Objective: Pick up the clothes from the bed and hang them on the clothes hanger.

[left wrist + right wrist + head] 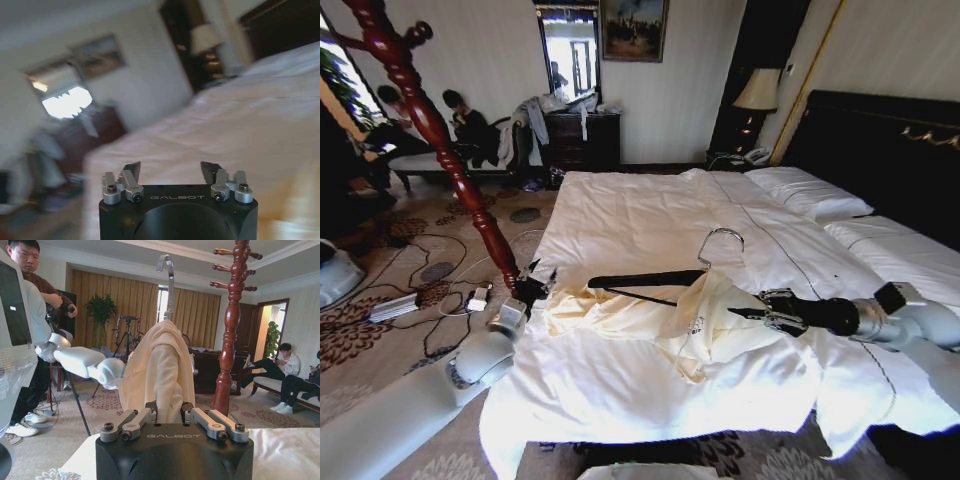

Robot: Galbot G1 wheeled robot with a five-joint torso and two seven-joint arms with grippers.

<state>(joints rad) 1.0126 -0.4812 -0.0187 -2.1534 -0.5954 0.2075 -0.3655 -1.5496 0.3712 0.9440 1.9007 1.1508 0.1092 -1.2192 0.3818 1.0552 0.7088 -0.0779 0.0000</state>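
The clothes [695, 320] lie on the white duvet of the bed [650, 215], one shoulder already draped over the clothes hanger [650, 280], whose silver hook [720, 243] points toward the pillows. The right gripper [745, 313] seems closed on the fabric-covered end of the hanger, though cloth hides the fingertips. The left gripper [538, 280], marked GALBOT, hovers open and empty at the garment's sleeve end.

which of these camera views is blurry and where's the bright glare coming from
Left wrist view: smeared by blur across the bed and room, only the left gripper crisp; a blown-out bright patch glares on the far wall. Head view: sharp, wide-angle bending at edges. Right wrist view: sharp, the clothes evenly lit.
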